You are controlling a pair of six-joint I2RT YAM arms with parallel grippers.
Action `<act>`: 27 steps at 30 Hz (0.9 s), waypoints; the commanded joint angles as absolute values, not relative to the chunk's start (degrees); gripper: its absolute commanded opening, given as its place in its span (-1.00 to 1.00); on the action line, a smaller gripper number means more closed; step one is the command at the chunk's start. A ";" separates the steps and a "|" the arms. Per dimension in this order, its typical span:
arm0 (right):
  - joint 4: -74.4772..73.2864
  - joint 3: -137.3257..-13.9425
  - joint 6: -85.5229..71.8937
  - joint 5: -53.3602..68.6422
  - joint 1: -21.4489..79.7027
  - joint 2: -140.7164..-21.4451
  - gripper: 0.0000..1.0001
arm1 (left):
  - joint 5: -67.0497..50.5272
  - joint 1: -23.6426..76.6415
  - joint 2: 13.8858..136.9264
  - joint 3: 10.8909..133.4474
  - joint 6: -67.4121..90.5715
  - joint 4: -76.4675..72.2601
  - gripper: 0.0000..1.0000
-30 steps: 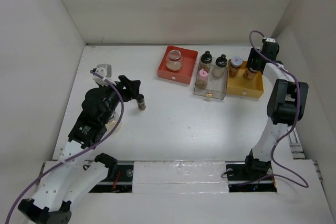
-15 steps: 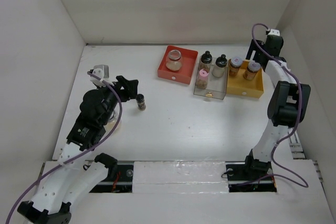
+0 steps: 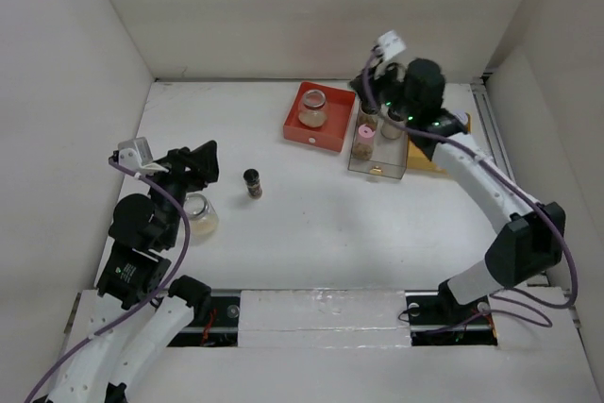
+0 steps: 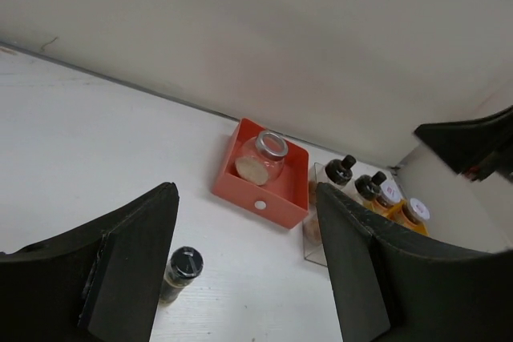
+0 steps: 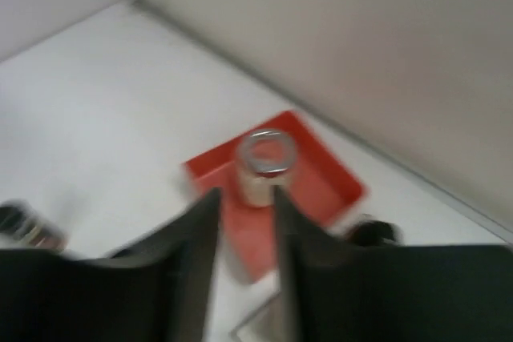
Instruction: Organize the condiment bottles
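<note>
Fingers (image 4: pixel 120 278) on my left gripper (image 4: pixel 244 198) are wide, high above the table. My right gripper (image 5: pixel 244 198) is narrow, holding nothing.

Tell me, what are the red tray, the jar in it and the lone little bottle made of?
Red tray: probably plastic, going by its even, opaque, slightly glossy colour. Jar: clear glass or plastic, since tan contents show through; its silvery rim looks metallic. Lone bottle: clear body over brown contents, with a black cap, likely plastic.
</note>
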State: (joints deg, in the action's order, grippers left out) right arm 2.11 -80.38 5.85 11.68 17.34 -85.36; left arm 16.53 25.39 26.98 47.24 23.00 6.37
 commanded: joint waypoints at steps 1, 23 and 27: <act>2.55 -77.00 11.68 19.69 28.10 -89.28 -0.21 | 18.81 25.40 27.16 46.85 23.47 4.57 0.29; 1.57 -93.34 16.70 13.80 51.68 -119.87 0.96 | 17.05 23.64 27.69 46.85 23.99 4.57 0.29; 2.72 -96.23 16.70 15.55 51.68 -122.95 0.85 | 17.05 23.64 27.69 46.85 23.99 4.57 0.29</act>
